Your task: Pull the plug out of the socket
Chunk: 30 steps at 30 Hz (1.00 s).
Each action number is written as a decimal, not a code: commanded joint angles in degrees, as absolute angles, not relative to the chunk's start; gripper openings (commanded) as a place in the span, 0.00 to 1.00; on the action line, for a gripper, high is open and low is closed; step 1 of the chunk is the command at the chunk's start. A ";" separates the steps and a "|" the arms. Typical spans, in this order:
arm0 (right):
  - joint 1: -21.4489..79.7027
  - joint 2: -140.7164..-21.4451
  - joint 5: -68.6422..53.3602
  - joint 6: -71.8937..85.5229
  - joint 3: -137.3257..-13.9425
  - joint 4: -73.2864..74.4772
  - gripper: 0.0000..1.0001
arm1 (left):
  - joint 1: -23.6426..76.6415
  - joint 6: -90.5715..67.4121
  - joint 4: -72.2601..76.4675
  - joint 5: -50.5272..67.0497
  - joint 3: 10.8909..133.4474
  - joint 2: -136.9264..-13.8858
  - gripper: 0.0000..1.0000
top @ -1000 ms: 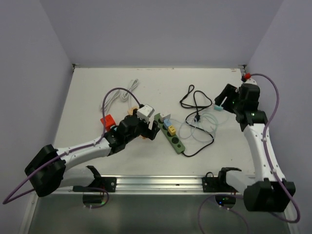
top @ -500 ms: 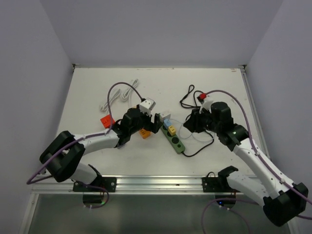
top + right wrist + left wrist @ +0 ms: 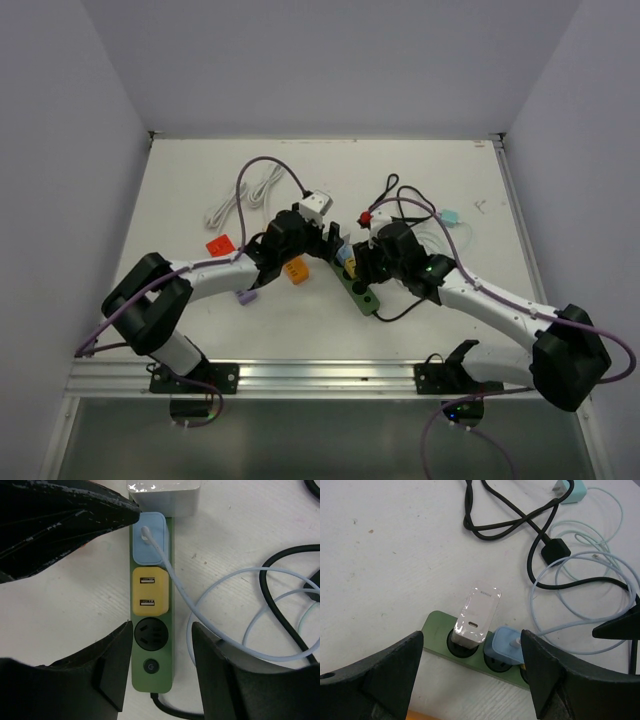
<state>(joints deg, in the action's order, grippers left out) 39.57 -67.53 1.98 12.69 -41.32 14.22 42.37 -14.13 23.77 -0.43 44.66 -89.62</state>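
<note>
The green power strip (image 3: pixel 362 293) is noted at the centre of the overhead frame. The white plug (image 3: pixel 477 612) is seated upright in its end socket, mid-frame in the left wrist view, with a blue plug (image 3: pixel 506 647) just beside it. The left gripper (image 3: pixel 471 637) is held with jaws wide apart, flanking both plugs and gripping nothing. The right gripper (image 3: pixel 161 630) is held with jaws apart astride the strip at its empty socket, lower centre of the right wrist frame, and is not clamped.
</note>
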 commanded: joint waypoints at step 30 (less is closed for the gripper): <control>44.21 -78.40 6.24 15.99 -39.64 -4.31 0.00 | 43.33 -15.99 30.93 -2.29 36.66 -95.27 0.80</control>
